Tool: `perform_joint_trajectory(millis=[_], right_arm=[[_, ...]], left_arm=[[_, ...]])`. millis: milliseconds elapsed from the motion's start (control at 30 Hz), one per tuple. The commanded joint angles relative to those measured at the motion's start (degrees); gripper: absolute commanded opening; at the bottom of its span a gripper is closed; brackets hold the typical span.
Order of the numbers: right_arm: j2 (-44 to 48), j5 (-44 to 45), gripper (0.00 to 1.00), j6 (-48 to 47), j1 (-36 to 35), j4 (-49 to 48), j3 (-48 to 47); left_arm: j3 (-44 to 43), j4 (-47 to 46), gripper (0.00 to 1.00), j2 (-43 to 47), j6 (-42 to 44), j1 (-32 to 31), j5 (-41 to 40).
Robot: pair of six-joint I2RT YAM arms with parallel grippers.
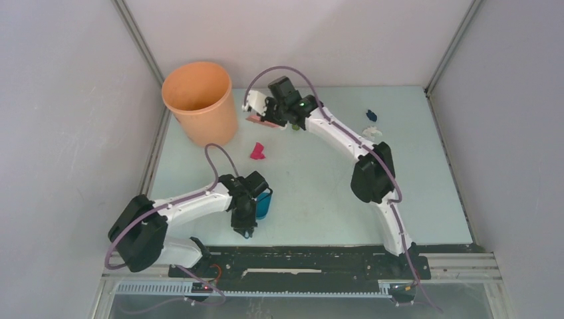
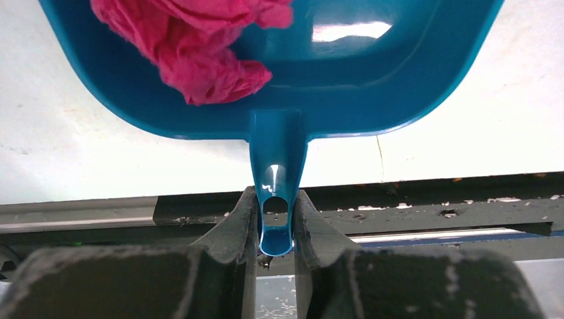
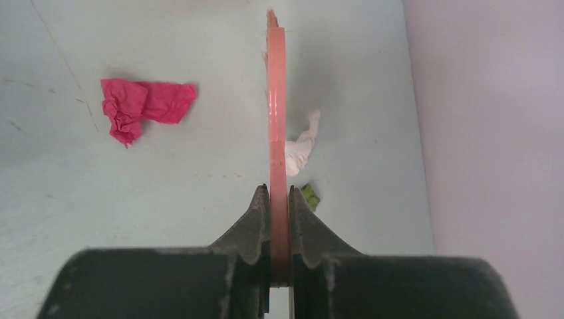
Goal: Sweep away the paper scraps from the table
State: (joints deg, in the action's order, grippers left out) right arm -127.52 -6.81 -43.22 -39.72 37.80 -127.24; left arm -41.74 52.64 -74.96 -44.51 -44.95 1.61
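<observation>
My left gripper (image 2: 276, 199) is shut on the handle of the blue dustpan (image 2: 372, 80), which carries a crumpled magenta scrap (image 2: 199, 46). From above, this gripper (image 1: 247, 219) holds the dustpan (image 1: 264, 205) near the front edge of the table (image 1: 319, 179). My right gripper (image 3: 278, 196) is shut on the pink brush (image 3: 277, 133), seen edge-on. It (image 1: 268, 114) is at the back, beside the bucket. On the table lie a magenta scrap (image 3: 143, 106) (image 1: 257, 151), a white scrap (image 3: 299, 146) and an olive green scrap (image 3: 309, 197) next to the brush. Further right lie a dark blue scrap (image 1: 371, 115) and another white scrap (image 1: 372, 132).
An orange bucket (image 1: 199, 100) stands at the back left of the table. Grey walls close in the left, back and right sides. A black rail (image 1: 299, 256) with the arm bases runs along the front edge.
</observation>
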Motion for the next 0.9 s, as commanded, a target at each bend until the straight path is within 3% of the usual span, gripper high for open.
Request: perform_joint_trajectory(millis=[0, 133, 300, 600, 867], right_arm=[[-3.1, 3.44, 0.0, -12.71, -3.92, -5.59, -0.92], [-4.22, 2.58, 0.0, -18.94, -6.4, -1.43, 0.13], [-2.14, 0.97, 0.0, -19.26, -8.78, 7.8, 2.32], [7.63, -7.11, 0.0, -7.78, -9.98, 23.81, 11.64], [15.33, -17.62, 0.0, 2.71, -9.48, 29.78, 13.71]], left_arm=[[-1.89, -2.52, 0.0, -3.06, 1.82, 0.48, 2.3], [-2.9, -2.56, 0.0, -4.85, 2.88, 1.61, 3.33], [-4.99, -1.25, 0.0, -7.47, 4.86, 2.45, 2.58], [-7.77, -1.9, 0.0, -12.5, 6.93, 2.83, 3.03], [-10.4, 1.1, 0.0, -13.85, 9.38, 2.71, 3.41]])
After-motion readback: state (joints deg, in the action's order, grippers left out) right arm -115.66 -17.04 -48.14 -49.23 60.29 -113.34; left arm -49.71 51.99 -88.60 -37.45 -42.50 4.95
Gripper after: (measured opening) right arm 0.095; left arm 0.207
